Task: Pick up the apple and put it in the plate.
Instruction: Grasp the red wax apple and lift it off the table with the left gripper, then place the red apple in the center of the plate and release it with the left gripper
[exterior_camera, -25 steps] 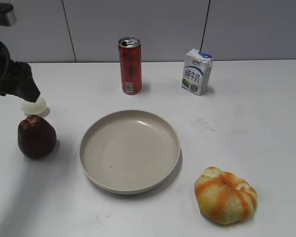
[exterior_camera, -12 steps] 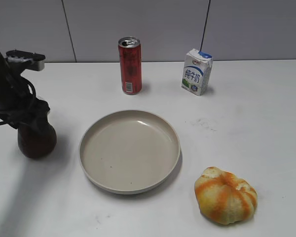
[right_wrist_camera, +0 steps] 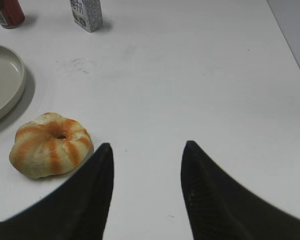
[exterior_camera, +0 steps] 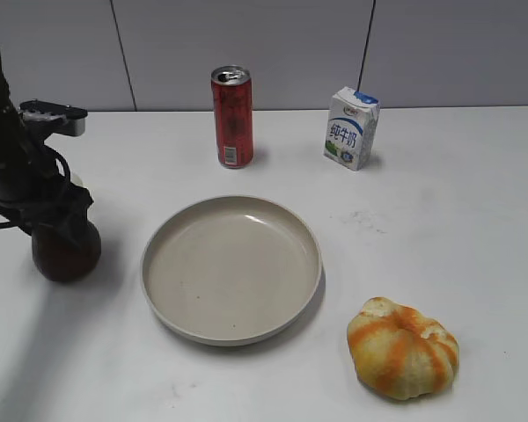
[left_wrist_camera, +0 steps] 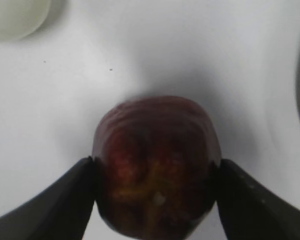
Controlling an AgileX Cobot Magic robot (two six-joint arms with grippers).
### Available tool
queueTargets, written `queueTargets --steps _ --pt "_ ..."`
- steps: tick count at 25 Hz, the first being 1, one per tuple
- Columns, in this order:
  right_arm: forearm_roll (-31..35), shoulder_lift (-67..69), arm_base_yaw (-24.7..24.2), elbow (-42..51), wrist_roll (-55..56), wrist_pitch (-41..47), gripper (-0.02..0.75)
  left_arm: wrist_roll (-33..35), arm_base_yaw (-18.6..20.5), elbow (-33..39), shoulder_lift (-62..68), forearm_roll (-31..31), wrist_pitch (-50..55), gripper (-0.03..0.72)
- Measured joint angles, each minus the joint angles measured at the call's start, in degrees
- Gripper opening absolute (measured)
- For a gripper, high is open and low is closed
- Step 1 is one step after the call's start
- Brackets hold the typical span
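Near the counter's left edge, the apple [left_wrist_camera: 155, 165], judged firm, smooth and slippery, is flanked at its widest girth by the left gripper [left_wrist_camera: 155, 192], contact apparent but a firm clamp unconfirmed.

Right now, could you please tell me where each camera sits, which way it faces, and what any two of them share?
Exterior view: in front of the table, slanting down at the plate, can and carton; the left arm shows.
Left wrist view: above the left pincer, facing down at the apple between its fingers.
Right wrist view: above the open right pincer, facing bare table and the striped bread roll.
Shared: exterior and left wrist views both show the apple.
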Motion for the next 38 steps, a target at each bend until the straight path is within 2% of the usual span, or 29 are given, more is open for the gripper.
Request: queueTargets --steps 3,7,10,15,19,22,26,31,34,38 --pt "0.0 0.0 0.0 0.0 0.0 0.0 0.339 0.0 -1.24 -2.74 0.11 -0.06 4.35 0.55" --pt "0.0 0.0 0.0 0.0 0.0 0.0 0.339 0.0 -5.99 -8.98 0.11 -0.06 7.81 0.548" --pt "0.0 0.0 0.0 0.0 0.0 0.0 0.339 0.0 -11.83 -12.47 0.11 0.0 5.77 0.547" --pt "0.0 0.0 0.0 0.0 0.0 0.0 0.339 0.0 -20.61 -13.27 1.03 -0.06 -0.97 0.547" --pt "0.0 0.0 0.0 0.0 0.0 0.0 0.339 0.0 -24.2 -13.33 4.44 0.0 -3.28 0.547" --pt "0.0 0.0 0.0 0.0 0.0 0.0 0.339 0.0 -24.65 -13.33 6.89 0.0 -3.33 0.559" --pt "0.0 0.0 0.0 0.0 0.0 0.0 0.339 0.0 -24.65 -13.33 8.0 0.01 -3.1 0.639" --pt "0.0 0.0 0.0 0.0 0.0 0.0 0.339 0.0 -23.76 -14.24 4.87 -1.84 -2.21 0.657" --pt "0.0 0.0 0.0 0.0 0.0 0.0 0.339 0.0 -21.14 -16.79 1.4 -1.32 0.36 0.657" --pt "0.0 0.0 0.0 0.0 0.0 0.0 0.339 0.0 -13.45 -19.83 -2.63 -0.06 5.06 0.648"
